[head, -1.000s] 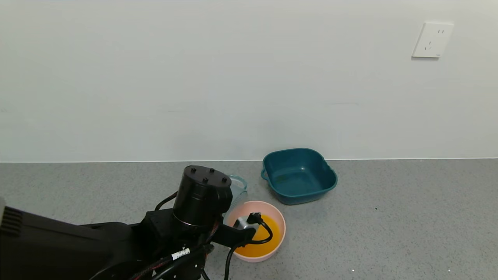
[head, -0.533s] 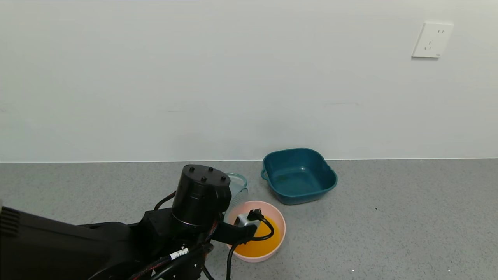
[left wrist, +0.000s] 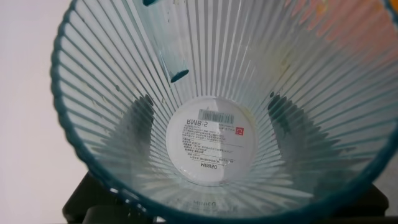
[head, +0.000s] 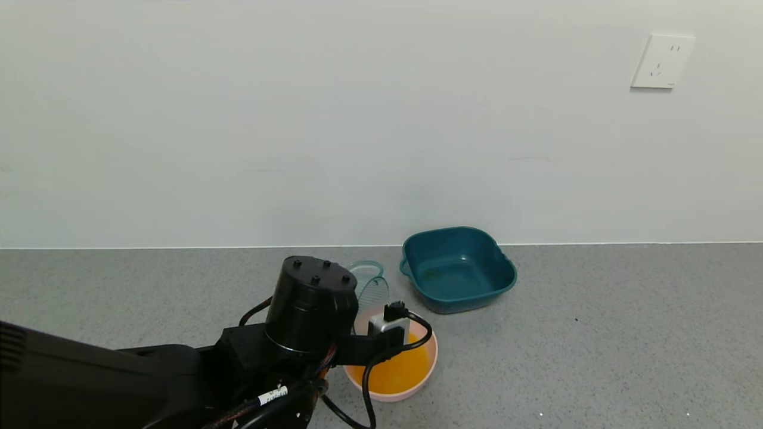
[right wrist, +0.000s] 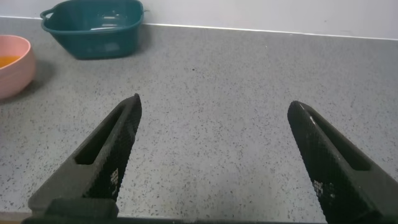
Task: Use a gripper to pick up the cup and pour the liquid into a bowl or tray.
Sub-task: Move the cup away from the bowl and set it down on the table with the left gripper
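Left gripper (head: 363, 310) holds the cup (head: 371, 286) above the far-left rim of the pink bowl (head: 430, 357), the black motor housing (head: 311, 305) hiding most of the grip. Fingers not directly visible from the head camera; the left wrist camera looks straight down into the cup (left wrist: 211, 112), dark finger shadows showing through both ribbed walls, so the jaws read as clamped on the cup.

Cup: interior looks drained. Base label legible through the bottom, only faint orange traces near the rim. Mouth faces back toward the left wrist camera; judged tilted, though exact angle cannot be told.

Liquid (head: 393, 372): orange pool sits in the bowl, filling the lower part. Pour judged essentially complete. Holding the cup over the bowl edge keeps any last drips falling inside rather than onto the grey counter (head: 596, 333).

Teal basin (head: 458, 268): just behind the bowl, apart from it, no orange liquid visible inside.

Right gripper (right wrist: 214, 162): idle, over bare counter well to the right of both vessels, jaws spread wide, nothing between them
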Controlling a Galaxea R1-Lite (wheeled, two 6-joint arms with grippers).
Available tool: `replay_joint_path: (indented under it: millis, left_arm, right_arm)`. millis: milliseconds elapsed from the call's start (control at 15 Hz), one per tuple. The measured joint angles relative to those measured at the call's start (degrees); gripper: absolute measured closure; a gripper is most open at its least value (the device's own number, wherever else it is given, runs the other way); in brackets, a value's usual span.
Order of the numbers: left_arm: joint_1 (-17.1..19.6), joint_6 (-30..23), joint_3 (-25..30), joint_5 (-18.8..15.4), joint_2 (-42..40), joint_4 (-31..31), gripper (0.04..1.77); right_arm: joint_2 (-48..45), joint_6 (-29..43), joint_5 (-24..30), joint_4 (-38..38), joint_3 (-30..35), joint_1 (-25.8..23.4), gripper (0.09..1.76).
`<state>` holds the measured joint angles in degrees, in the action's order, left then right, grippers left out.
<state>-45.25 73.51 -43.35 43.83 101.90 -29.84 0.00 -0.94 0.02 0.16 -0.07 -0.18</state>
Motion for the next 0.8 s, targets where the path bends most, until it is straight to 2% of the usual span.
replay_joint_path:
  millis: [133, 267, 400, 800]
  left_arm:
    - [0.1, -6.8, 0.1, -1.3, -0.2, 0.3, 0.54]
    - [0.7, -8.3, 1.0, -2.0, -0.8, 0.8, 0.54]
    - [1.2, -9.1, 1.7, -4.3, -1.9, 3.4, 0.54]
    - [1.5, -23.0, 2.2, -7.6, -3.0, 4.2, 0.54]
  right_arm:
    - [0.0, 0.0, 0.0, 0.0, 0.0, 0.0, 0.14]
    - [0.0, 0.0, 0.0, 0.0, 0.0, 0.0, 0.14]
    - [0.0, 0.0, 0.0, 0.0, 0.0, 0.0, 0.14]
    - [0.0, 0.0, 0.0, 0.0, 0.0, 0.0, 0.14]
